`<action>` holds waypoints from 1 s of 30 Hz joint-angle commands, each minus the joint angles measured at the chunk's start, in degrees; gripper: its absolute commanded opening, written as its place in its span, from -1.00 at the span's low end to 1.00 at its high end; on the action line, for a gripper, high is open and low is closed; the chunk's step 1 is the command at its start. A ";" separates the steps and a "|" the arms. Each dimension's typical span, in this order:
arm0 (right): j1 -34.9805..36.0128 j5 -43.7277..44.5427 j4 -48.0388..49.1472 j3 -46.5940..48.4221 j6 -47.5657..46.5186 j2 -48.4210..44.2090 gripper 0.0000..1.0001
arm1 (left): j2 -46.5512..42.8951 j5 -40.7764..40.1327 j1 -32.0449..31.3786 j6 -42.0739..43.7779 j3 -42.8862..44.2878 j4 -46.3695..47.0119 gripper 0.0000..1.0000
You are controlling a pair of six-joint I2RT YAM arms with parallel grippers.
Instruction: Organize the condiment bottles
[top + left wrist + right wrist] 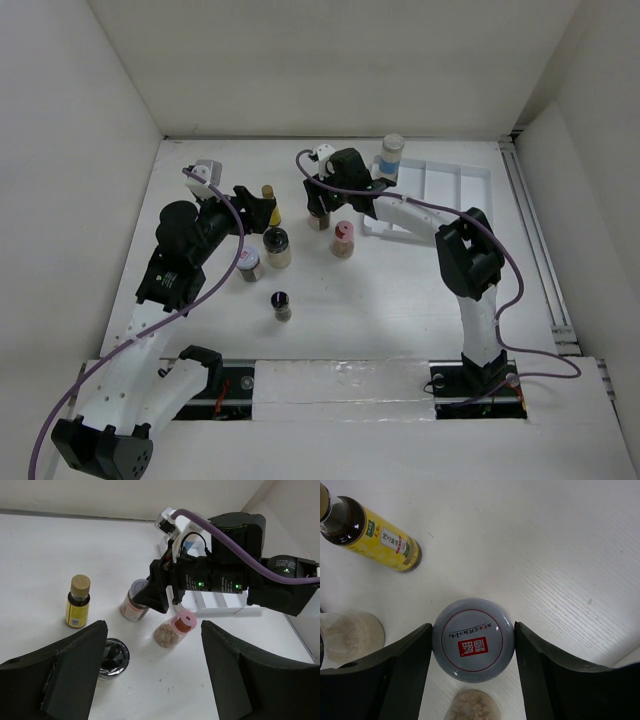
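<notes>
My right gripper is shut on a silver-lidded jar; both fingers touch its lid. The jar also shows in the left wrist view, low at the table. A slim yellow bottle stands to its left. A pink shaker stands just right of it. My left gripper is open and empty above the table, near a cream-filled jar with a dark glossy lid. A blue-banded bottle stands in the white tray. A small black-capped bottle stands nearer the front.
Another silver-lidded jar stands left of the cream-filled jar. The white divided tray lies at the back right. White walls close in the table on three sides. The right arm reaches across in front of the tray.
</notes>
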 commanded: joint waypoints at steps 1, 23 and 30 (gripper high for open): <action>-0.06 1.19 0.22 2.82 -0.67 -2.37 0.24 | -0.23 1.13 -0.21 -0.02 -0.19 1.83 0.42; 0.55 0.40 -0.39 3.07 -0.14 -0.78 -0.14 | -0.23 1.13 -0.21 -0.02 -0.19 1.83 0.42; -4.62 -4.88 11.29 1.15 1.26 -13.00 -0.13 | -0.76 0.61 -0.21 -0.02 -0.19 1.83 0.42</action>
